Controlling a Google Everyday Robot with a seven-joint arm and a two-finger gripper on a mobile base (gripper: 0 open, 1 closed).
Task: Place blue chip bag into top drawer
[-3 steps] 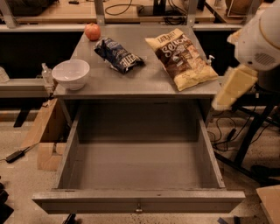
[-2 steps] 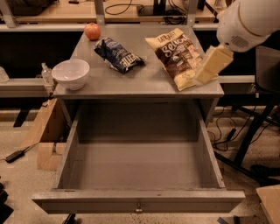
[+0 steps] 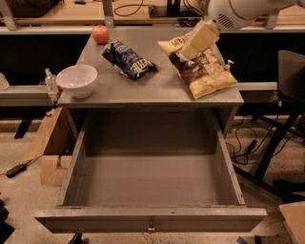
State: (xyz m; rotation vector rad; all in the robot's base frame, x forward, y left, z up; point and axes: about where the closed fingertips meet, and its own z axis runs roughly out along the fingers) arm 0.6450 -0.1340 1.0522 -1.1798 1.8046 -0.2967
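Gripper (image 3: 190, 47): cream-coloured, slanting down and left from the white arm (image 3: 238, 12) at the top right; poised over the upper left part of the tan bag (image 3: 205, 76); whether clenched or released, cannot tell.
Blue bag (image 3: 128, 59): lying crumpled on the table (image 3: 157, 93), toward the back and left of the middle; white lettering facing up; well apart from the gripper, between the apple and the tan bag.
Drawer (image 3: 150, 217): pulled out wide under the table top, toward the camera; grey walls and bottom in full view; flat front panel nearest the camera, with a small knob (image 3: 151, 228) at its middle.
Tan bag: larger, tan and brown, flat on the right side of the table, its lower corner near the right front edge.
Apple (image 3: 100, 34): red, at the back left corner of the table, near the blue bag but not touching it.
Bowl (image 3: 77, 81): white, upright, at the left front edge of the table.
Bottle (image 3: 50, 78): small and clear, just left of the bowl, off the table.
Box (image 3: 50, 143): brown cardboard, on the floor left of the drawer.
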